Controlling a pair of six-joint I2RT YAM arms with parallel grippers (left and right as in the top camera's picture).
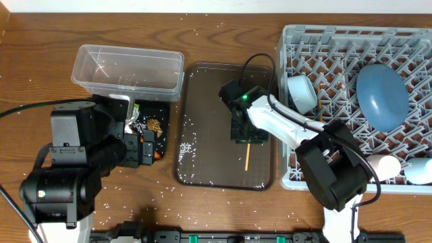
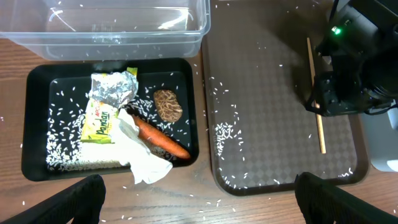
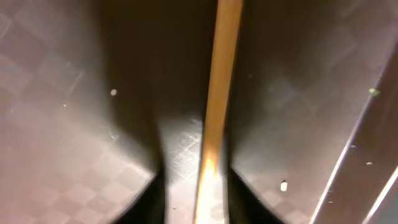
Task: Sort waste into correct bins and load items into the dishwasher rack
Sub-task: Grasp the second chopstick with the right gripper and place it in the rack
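The black bin holds the yellow-green and silver wrapper, white tissue, orange carrot and brown lump. The clear tub stands behind it with only rice grains showing inside. My left gripper is open and empty above the bin's front edge. My right gripper is low over the brown tray, fingers open on either side of a wooden chopstick, which lies on the tray. The rack holds the white bowl, blue bowl-plate, pink cup and light blue cup.
The dark brown serving tray lies between the bins and the rack, with white rice scattered on it and on the wooden table. My left arm covers most of the black bin from above.
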